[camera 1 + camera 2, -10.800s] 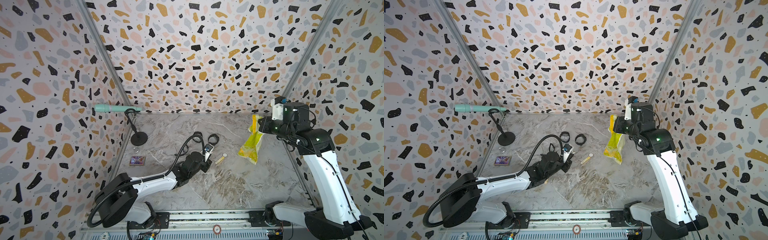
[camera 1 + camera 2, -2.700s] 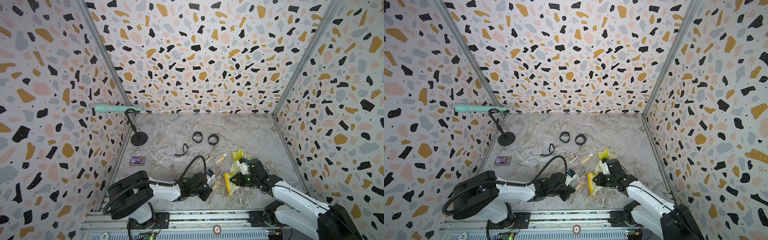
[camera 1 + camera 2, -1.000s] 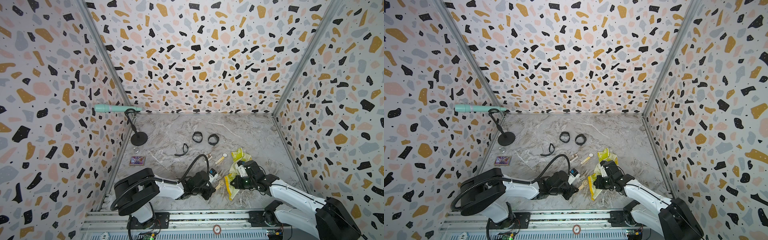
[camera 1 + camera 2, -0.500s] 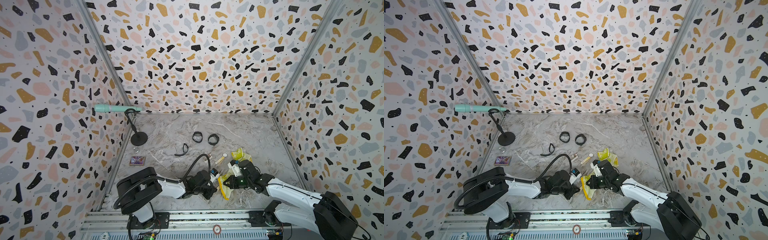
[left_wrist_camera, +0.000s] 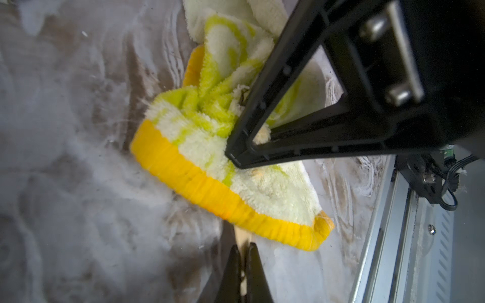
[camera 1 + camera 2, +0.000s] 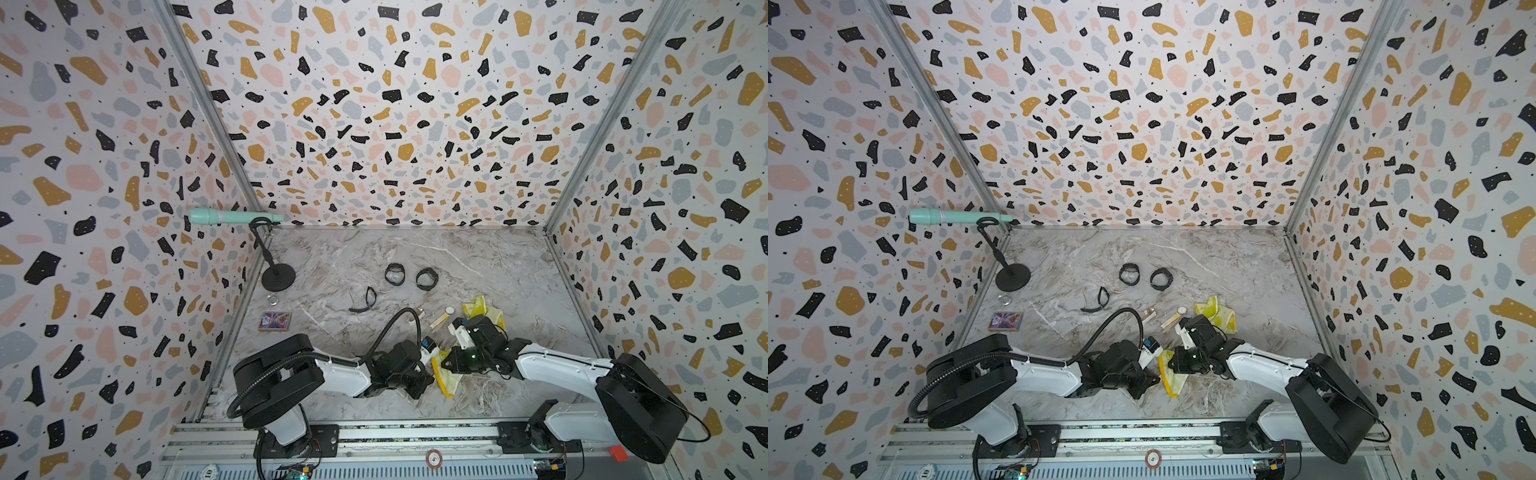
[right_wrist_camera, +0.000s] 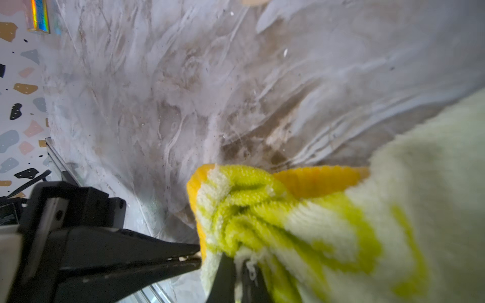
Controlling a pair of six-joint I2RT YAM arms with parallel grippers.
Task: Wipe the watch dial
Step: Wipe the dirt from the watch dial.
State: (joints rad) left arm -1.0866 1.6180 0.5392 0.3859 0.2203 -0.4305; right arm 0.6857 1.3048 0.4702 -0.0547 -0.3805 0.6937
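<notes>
Left wrist view: left pincer (image 5: 242, 250) clenched on thin, flat tan watch strap (image 5: 242, 236). Strap disappears under cloth (image 5: 210, 147); dial buried beneath, not visible. Cloth fluffy terry, cream with lime streaks, ribbed orange-yellow hem, bunched into folds. Right pincer (image 5: 232, 156), black open-frame triangular fingers, clamped on the bunched pile, tips down on it. Counter (image 5: 78, 183) glossy, marbled grey-brown.

Right wrist view: wad of cloth (image 7: 262, 210) gripped tight in right pincer (image 7: 241, 265). Tapered black tips of left pincer (image 7: 196, 255) butt against the hem, sliver of tan between them.

In both top views: pincers tip to tip near the counter's front edge, cloth (image 6: 448, 376) (image 6: 1170, 376) between them, its other end trailing behind the right wrist. Dial covered here too.
</notes>
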